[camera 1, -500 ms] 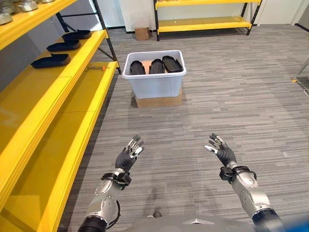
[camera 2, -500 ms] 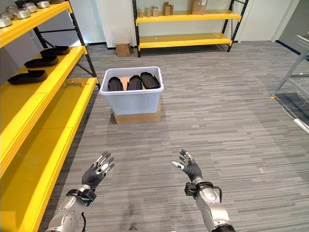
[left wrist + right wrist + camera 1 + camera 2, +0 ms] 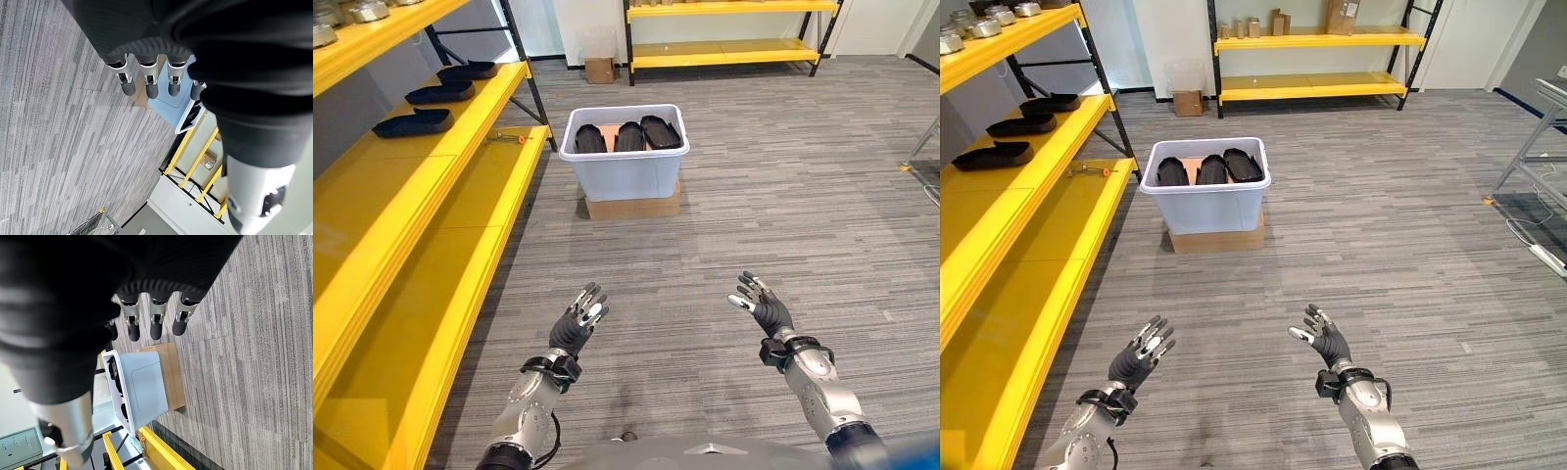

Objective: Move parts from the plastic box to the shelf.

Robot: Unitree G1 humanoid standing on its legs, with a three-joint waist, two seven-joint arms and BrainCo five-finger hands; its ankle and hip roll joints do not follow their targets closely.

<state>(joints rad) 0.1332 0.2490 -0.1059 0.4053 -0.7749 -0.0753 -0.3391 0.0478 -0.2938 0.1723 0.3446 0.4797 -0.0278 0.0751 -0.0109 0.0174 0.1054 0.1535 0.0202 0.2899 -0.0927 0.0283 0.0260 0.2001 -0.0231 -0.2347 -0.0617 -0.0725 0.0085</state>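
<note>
1. A flat cardboard slab (image 3: 634, 206) lies on the grey striped carpet (image 3: 783, 196).
2. A small cardboard box (image 3: 600, 69) stands against the far wall.
3. A second yellow rack (image 3: 1317, 64) along that wall carries small brown boxes and a larger one (image 3: 1342, 14), perhaps cardboard.
4. A small orange-tipped tool (image 3: 509, 138).

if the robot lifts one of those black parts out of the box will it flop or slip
Probably stiff: the black parts stand on edge in the box and hold their moulded shape. Likely light, since they look like thin shells. Their smooth, slightly glossy surface may slip in an open-fingered hold. Both the left hand and right hand are open, far from the box.
</note>
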